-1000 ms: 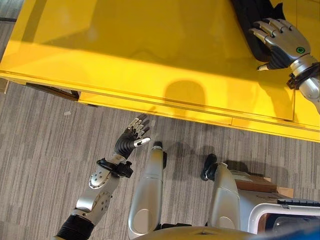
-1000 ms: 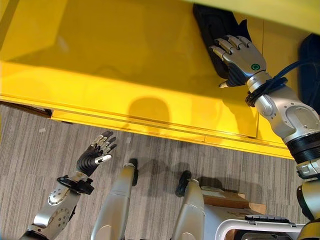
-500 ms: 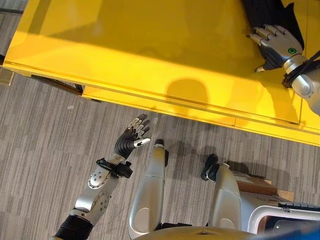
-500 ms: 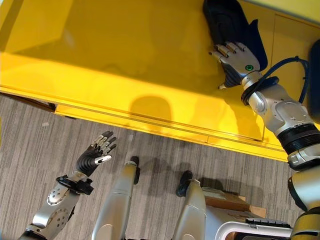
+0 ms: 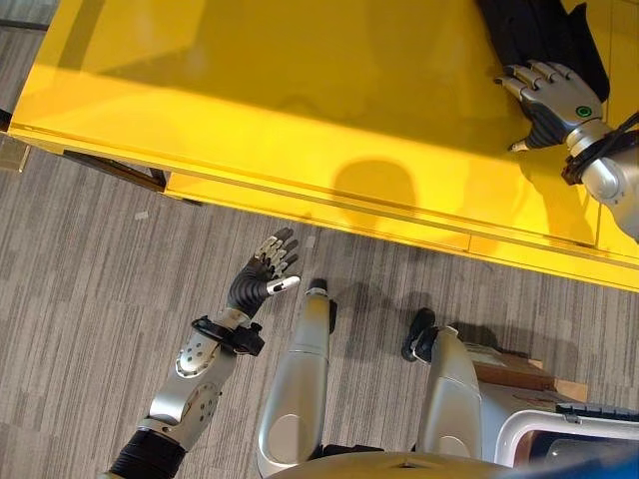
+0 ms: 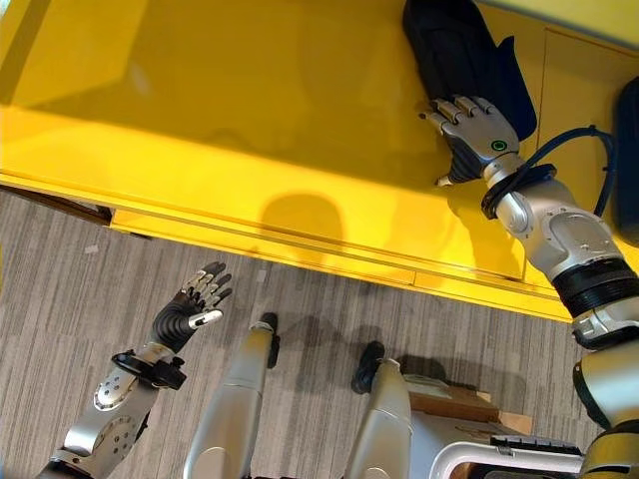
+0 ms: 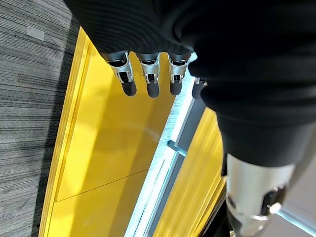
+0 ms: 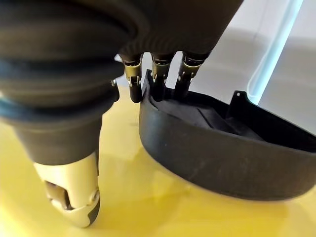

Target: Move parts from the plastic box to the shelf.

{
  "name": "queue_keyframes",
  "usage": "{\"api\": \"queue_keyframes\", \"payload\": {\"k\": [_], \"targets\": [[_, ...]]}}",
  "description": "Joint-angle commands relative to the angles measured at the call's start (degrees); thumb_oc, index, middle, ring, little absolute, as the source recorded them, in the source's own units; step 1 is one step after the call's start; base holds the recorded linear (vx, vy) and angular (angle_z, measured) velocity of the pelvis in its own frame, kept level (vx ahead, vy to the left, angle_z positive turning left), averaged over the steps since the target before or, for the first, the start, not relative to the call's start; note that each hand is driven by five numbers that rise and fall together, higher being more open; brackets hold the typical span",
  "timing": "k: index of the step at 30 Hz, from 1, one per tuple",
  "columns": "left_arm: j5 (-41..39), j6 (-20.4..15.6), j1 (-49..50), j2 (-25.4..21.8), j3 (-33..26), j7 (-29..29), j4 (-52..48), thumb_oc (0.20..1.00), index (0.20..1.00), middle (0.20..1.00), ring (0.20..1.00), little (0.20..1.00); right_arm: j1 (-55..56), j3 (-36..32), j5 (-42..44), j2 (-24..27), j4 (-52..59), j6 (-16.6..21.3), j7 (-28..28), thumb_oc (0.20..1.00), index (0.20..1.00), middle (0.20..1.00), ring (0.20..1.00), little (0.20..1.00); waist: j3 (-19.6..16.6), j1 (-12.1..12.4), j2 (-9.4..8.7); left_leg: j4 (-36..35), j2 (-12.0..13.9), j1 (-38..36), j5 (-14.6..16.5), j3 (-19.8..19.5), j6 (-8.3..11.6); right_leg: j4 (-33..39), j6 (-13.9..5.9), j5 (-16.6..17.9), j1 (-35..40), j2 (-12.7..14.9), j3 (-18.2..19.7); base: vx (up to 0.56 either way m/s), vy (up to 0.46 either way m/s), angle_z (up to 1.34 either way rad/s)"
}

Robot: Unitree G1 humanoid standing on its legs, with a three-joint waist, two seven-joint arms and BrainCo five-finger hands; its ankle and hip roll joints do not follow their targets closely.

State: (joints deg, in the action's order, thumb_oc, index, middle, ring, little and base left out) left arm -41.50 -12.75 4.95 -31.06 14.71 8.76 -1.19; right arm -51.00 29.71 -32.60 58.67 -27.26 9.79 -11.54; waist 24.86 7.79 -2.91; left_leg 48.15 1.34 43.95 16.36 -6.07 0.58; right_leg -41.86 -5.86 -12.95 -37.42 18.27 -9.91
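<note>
A black, curved plastic part lies on the yellow shelf at its far right. My right hand rests at the part's near end, open. Its straight fingers touch the part's rim, and the thumb stands apart over the yellow surface. My left hand hangs open over the carpet below the shelf's front edge and holds nothing. Its fingers point toward the shelf.
Grey carpet runs along the front of the shelf. A cardboard box and a white-rimmed container sit on the floor at the lower right. Another dark thing shows at the right edge, past a seam in the shelf.
The camera has shifted a little. My right hand has lowered slightly at the black part's near end. The left hand has not moved.
</note>
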Motion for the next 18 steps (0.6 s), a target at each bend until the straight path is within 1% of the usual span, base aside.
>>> {"api": "queue_keyframes", "payload": {"k": [1,4,5,8,9,15,18], "targets": [[0.08,-2.85,1.2,-0.58,1.38,0.64,-4.61,1.0,1.0,1.0,1.0,1.0,2.53,-1.68,3.48,-0.46,-2.3,0.56,0.21,1.0,1.0,1.0,1.0,1.0,-2.04,-0.06,1.24,-3.63,3.27,-0.49,-3.2,-2.77,3.22,-6.48,-0.51,-0.55,-1.03,-0.17,3.42,0.0,0.0,0.0],[0.2,-2.98,1.24,-0.35,1.15,0.33,-4.54,1.0,1.0,1.0,1.0,1.0,7.03,-5.42,5.18,-2.15,-1.95,0.42,-0.01,1.0,1.0,1.0,1.0,1.0,-2.23,-0.19,1.25,-3.51,3.26,-0.49,-3.04,-2.68,3.19,-6.49,-0.53,-0.57,-1.09,-0.17,3.56,0.0,0.009,-0.06],[0.3,-3.12,1.16,-0.03,0.95,0.07,-4.54,1.0,1.0,1.0,1.0,1.0,10.15,-8.12,7.41,-4.41,-2.13,0.38,-0.25,1.0,1.0,1.0,1.0,1.0,-2.25,-0.44,1.31,-3.34,3.21,-0.37,-3.0,-2.67,3.13,-6.66,-0.54,-0.58,-1.26,-0.18,3.7,0.0,0.013,-0.09],[0.16,-3.25,0.89,0.59,0.99,-0.42,-4.38,1.0,1.0,1.0,1.0,1.0,14.12,-12.54,13.16,-9.0,-3.47,0.42,-1.05,1.0,1.0,1.0,1.0,1.0,-2.37,-0.7,1.37,-3.31,3.19,-0.27,-3.0,-2.58,3.03,-6.69,-0.51,-0.56,-1.42,-0.17,3.69,0.0,0.004,-0.02],[0.24,-3.09,0.78,0.81,0.82,-0.76,-4.15,1.0,1.0,1.0,1.0,1.0,16.01,-14.38,17.17,-12.19,-4.23,0.74,-0.78,1.0,1.0,1.0,1.0,1.0,-2.32,-0.88,1.52,-3.15,3.2,-0.12,-2.98,-2.55,2.96,-6.73,-0.42,-0.57,-1.5,-0.2,3.66,0.0,0.0,0.0],[0.09,-2.67,0.84,1.04,0.54,-1.57,-3.84,1.0,1.0,1.0,1.0,1.0,19.76,-18.1,30.43,-20.67,-6.2,2.58,-0.15,1.0,1.0,1.0,1.0,1.0,-2.26,-1.12,1.63,-3.17,3.31,0.07,-3.22,-2.34,2.92,-6.42,-0.35,-0.29,-1.59,-0.43,3.82,0.0,0.0,-0.01],[-0.04,-2.46,0.98,1.09,0.24,-1.91,-4.06,1.0,1.0,1.0,1.0,1.0,21.18,-18.28,35.3,-23.17,-4.53,3.65,1.13,1.0,1.0,1.0,1.0,1.0,-2.11,-1.32,1.62,-3.14,3.37,0.05,-3.24,-2.15,2.9,-6.34,-0.34,-0.28,-1.51,-0.48,3.89,0.0,0.0,0.0]]}}
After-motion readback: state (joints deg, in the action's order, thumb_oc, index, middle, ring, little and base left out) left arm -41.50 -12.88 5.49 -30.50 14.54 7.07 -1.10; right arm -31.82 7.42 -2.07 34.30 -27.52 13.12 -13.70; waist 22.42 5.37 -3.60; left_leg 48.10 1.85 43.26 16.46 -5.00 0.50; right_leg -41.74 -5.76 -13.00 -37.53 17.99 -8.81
